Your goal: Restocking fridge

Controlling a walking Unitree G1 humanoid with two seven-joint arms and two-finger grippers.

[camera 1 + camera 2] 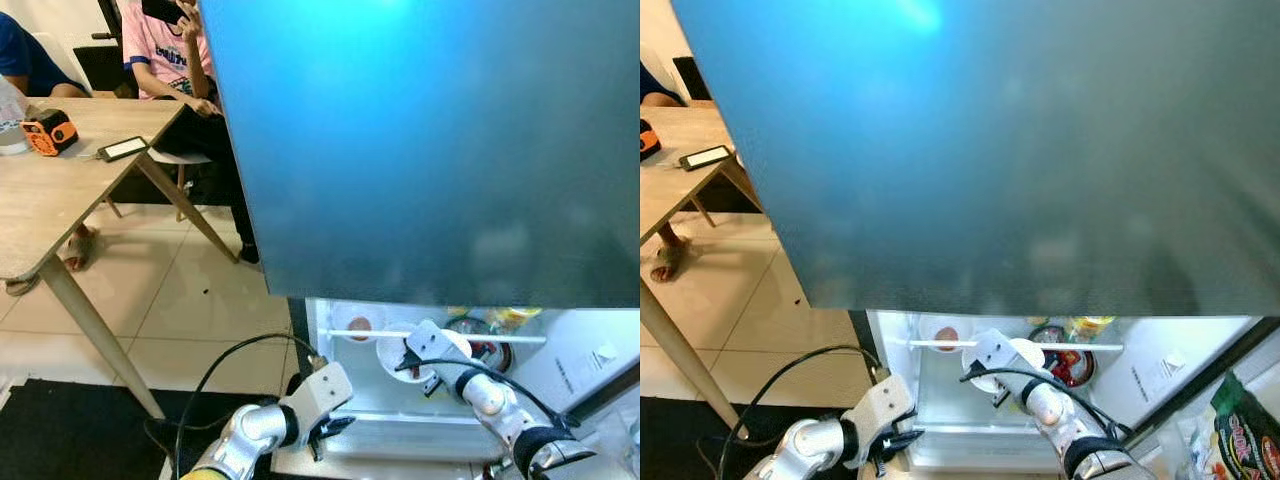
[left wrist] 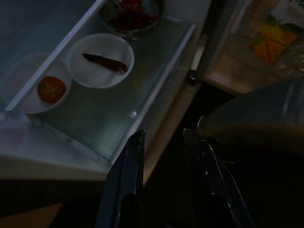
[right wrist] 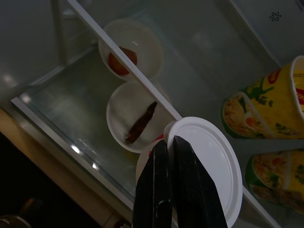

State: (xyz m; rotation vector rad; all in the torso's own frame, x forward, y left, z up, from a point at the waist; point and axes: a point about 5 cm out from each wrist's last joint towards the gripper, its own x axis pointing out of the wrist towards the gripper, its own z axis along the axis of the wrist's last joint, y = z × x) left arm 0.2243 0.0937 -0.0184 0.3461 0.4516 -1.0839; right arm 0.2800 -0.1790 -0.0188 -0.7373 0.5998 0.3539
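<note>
At the far left, a light wooden table (image 1: 60,190) was seen, with an orange-and-black gadget (image 1: 48,132) and a dark phone (image 1: 124,148) lying on it, and seated people behind it. Moving across, the left gripper (image 1: 330,428) was held low, just outside the front edge of the open fridge; its two black fingers (image 2: 128,175) were parted with nothing between them, by the left wrist view.

Inside the lit compartment, on the clear glass shelf (image 2: 142,71), a small white bowl holding a red tomato (image 2: 40,90) was set beside a white bowl holding a dark red chilli (image 2: 100,60), with a glass bowl of dark red food (image 2: 133,12) just beyond. Further right, the right gripper (image 3: 172,142) was reached into the fridge, its fingers pressed together on the rim of a round white plastic-lidded container (image 3: 206,164), which was held above the shelf, near the chilli bowl. Two yellow-and-green printed noodle cups (image 3: 263,107) were seen standing to that side.

The placing step was judged to be in hand: the container was inside but not yet set down. A free patch of shelf clear of the bowls would be called for next, then a gentle lowering and a release.
</note>
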